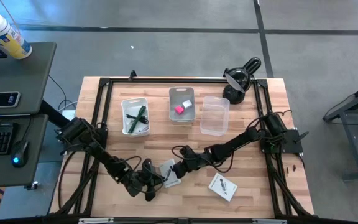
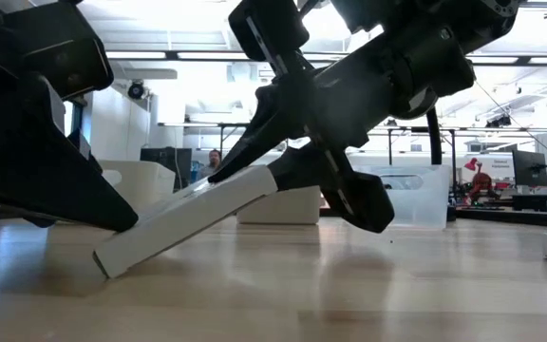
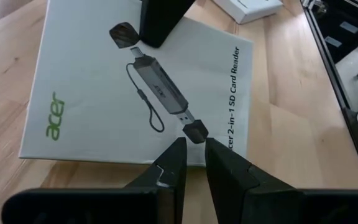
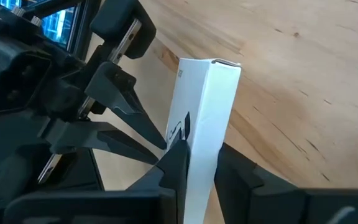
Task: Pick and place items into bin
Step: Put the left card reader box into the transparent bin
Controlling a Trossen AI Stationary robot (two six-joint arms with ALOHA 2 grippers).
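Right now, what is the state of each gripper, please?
Left gripper: jaws nearly closed, empty, at the white box edge.
Right gripper: closed on the white box.

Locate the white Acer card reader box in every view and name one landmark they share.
High view: white Acer box at the near-centre table, between both grippers.
Low view: box tilted, one edge on the wood, left of centre.
Left wrist view: printed face fills the centre.
Right wrist view: narrow edge at centre.
Shared landmark: right gripper clamping the box.

A matt white cardboard box [image 3: 135, 87] rests tilted on the smooth, pale wooden table [image 1: 253, 186].
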